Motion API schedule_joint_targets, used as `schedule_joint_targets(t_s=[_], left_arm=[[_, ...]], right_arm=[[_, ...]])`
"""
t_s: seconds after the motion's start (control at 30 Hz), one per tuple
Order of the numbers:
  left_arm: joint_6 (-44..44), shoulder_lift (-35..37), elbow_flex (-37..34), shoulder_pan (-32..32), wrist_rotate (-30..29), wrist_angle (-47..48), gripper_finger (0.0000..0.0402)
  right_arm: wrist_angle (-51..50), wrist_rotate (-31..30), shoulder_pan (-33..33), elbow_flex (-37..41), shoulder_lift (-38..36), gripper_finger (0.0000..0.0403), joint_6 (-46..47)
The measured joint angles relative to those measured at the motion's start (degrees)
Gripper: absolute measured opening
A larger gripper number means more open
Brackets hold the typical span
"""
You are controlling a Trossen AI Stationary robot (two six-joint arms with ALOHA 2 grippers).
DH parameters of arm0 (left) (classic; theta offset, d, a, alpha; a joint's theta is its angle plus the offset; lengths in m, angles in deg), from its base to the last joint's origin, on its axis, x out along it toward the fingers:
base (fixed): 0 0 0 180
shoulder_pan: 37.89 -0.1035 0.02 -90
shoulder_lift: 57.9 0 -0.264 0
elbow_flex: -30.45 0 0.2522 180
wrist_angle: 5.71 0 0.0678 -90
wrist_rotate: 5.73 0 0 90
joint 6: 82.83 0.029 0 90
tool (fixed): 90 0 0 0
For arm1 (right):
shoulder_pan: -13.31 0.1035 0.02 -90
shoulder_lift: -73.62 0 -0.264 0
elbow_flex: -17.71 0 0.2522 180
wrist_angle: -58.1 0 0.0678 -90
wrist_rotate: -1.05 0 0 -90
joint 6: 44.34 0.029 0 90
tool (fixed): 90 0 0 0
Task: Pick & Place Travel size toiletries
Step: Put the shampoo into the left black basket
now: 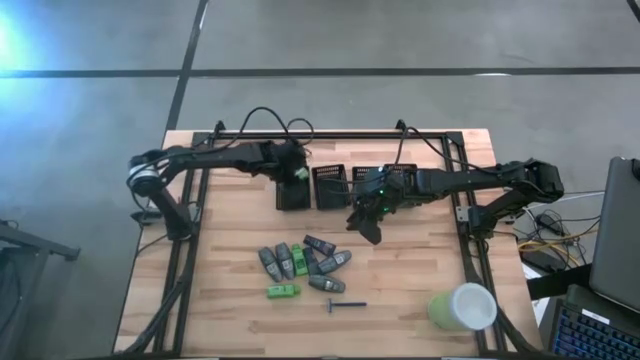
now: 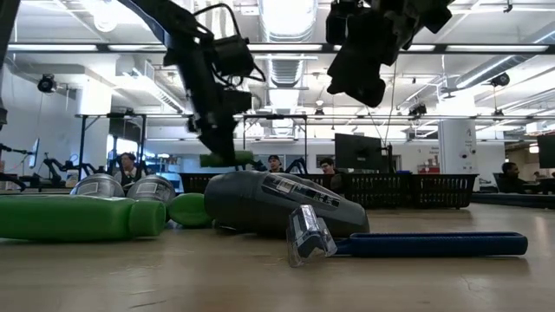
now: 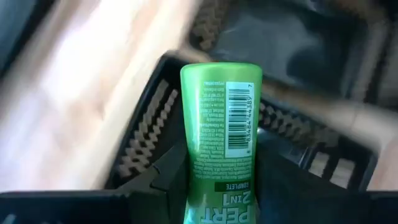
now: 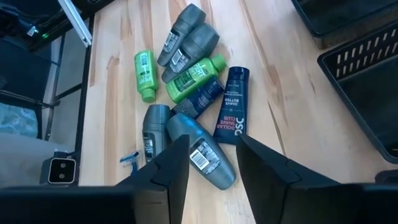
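Observation:
My left gripper is shut on a bright green Pert tube and hangs over the leftmost black mesh bin. My right gripper is open and empty, hovering beyond and to the right of the pile of toiletries that lies flat on the table. The pile holds grey tapered tubes, one green tube, and dark blue tubes. A separate green tube and a blue razor lie nearer the table's near edge. My left gripper pinches the green tube between its two fingers, one on each side edge, at the end printed with the brand name. The fingers lie along the tube, and its rounded end points away from them. The tube is lifted clear above the bin.
Three more black mesh bins stand in a row to the right of the first. A large pale green-white cup sits near the table's near right corner. Black frame rails run along both sides. People sit in the room beyond.

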Motion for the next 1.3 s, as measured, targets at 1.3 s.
schedule_joint_targets(t_s=[1.3], left_arm=[[-30.36, 6.95, -8.48, 4.56, 12.46, -8.24, 0.0256]], right_arm=[[-0.81, -0.17, 0.00, 0.26, 0.02, 0.0184, 0.64]])
